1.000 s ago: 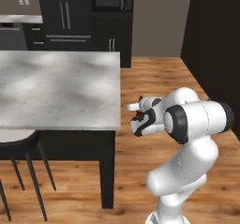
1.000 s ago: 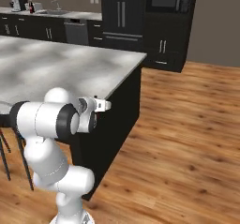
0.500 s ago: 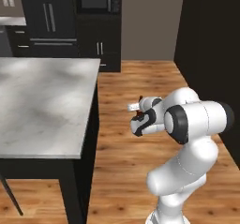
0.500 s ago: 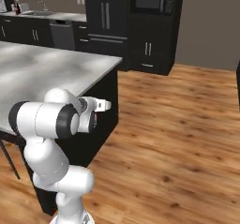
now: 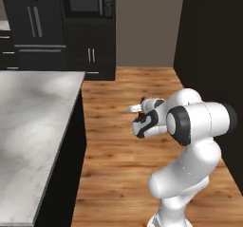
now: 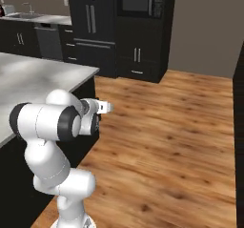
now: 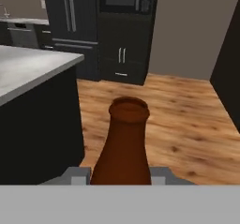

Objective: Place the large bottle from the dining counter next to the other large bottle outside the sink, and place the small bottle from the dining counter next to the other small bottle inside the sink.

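The claw (image 7: 121,178) is clamped on a brown cola bottle (image 7: 123,143), neck pointing away from the hand, carried in the air above the wooden floor (image 6: 181,141) just off the end corner of the marble table (image 5: 33,126)

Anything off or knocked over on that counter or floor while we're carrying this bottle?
Nothing stands out. The brown bottle sits straight in the shut end effector, the dining counter beside the arm looks undamaged, and no spill shows on the wood floor.
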